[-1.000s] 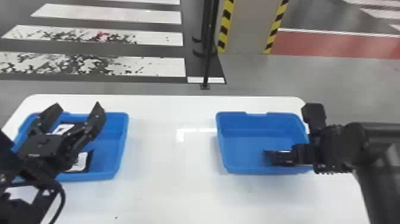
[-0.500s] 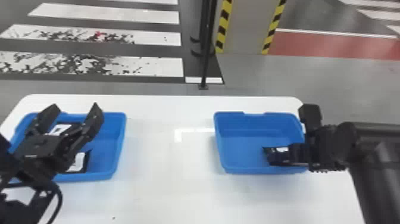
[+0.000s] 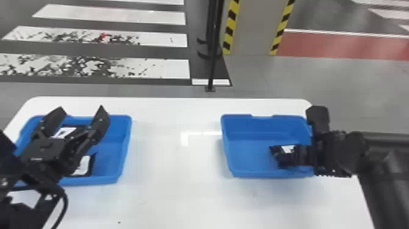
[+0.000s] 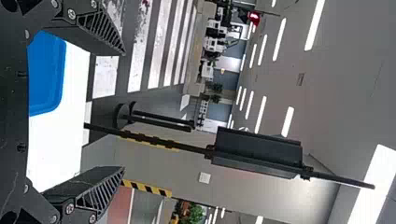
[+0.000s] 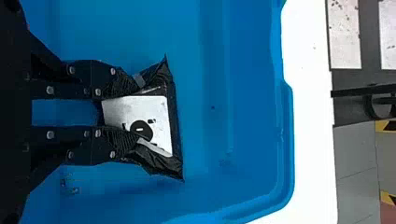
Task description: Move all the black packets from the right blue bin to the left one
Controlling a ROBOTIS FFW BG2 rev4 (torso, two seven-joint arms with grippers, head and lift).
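between the right gripper's point(image 3: 293, 156) fingers, a black packet point(image 5: 140, 121), pinched.

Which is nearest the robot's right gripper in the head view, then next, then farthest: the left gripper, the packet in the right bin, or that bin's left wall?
1. Packet, between the fingers of the right gripper.
2. Left wall, across the right bin.
3. Left gripper, away over the left bin.
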